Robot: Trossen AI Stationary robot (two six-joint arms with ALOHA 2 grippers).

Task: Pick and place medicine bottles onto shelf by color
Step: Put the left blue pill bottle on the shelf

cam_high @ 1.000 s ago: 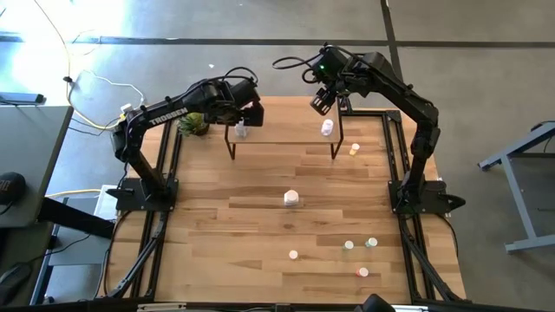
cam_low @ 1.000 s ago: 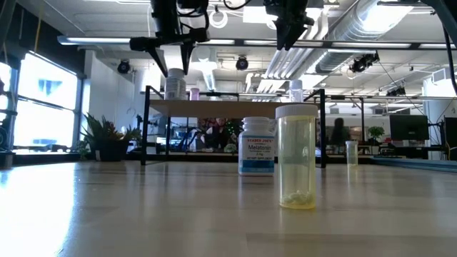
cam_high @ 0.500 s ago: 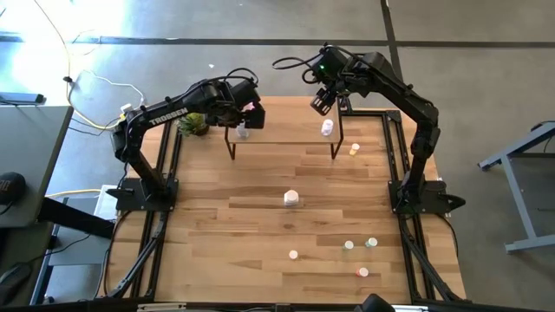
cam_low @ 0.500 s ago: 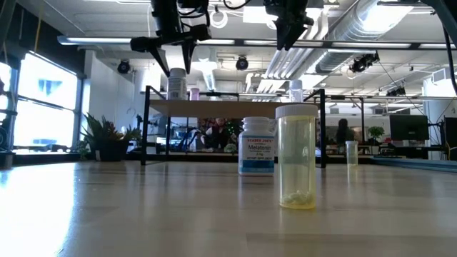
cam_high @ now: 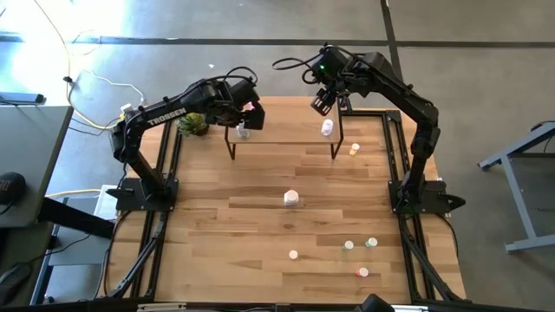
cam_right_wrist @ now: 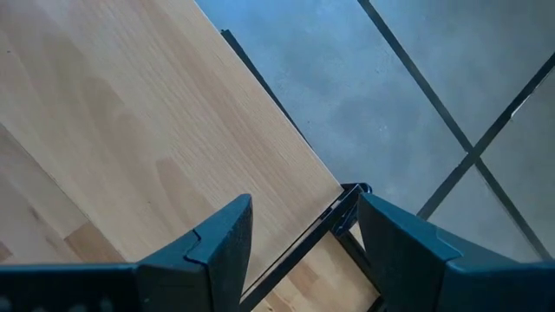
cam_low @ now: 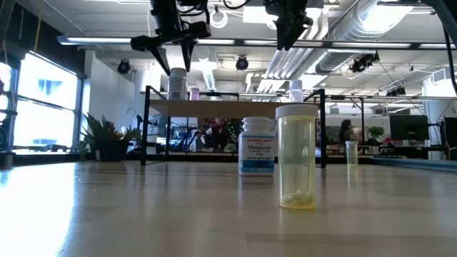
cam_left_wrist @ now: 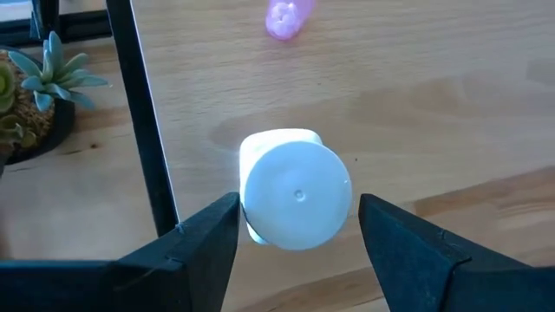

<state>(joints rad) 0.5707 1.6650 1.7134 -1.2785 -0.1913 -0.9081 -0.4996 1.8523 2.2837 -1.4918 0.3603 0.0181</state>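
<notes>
Closest in the low view stands a clear yellow bottle [cam_low: 295,158] with a white cap, and just behind it a white bottle with a blue label [cam_low: 256,145]. They wait on the bench [cam_high: 260,225], not yet sorted. From above, more small bottles sit near the front right of the bench: a green one [cam_high: 349,245], another green one [cam_high: 372,243], an orange one [cam_high: 362,272] and a small white one [cam_high: 293,255]. I think they are all left for later trips. Farther back is the shelf [cam_high: 286,130], a light wood board on thin black legs. The left gripper [cam_high: 247,120] hangs over the shelf's left end, right above a white bottle [cam_left_wrist: 295,188] that stands on the board. Its jaws are closed on both sides of the cap and hold it. It looks like the bottle is being set down here so the white ones stay together. A pink bottle [cam_left_wrist: 288,17] lies farther along the board, apart from the white one, likely to keep colors separate. A leafy plant [cam_high: 192,124] sits on the bench beside the shelf. The right gripper [cam_high: 323,102] waits above the shelf's right end, jaws open and empty, close to a pale bottle [cam_high: 327,127] on the board. An orange bottle [cam_high: 354,150] stands on the bench just past the shelf's right leg.
</notes>
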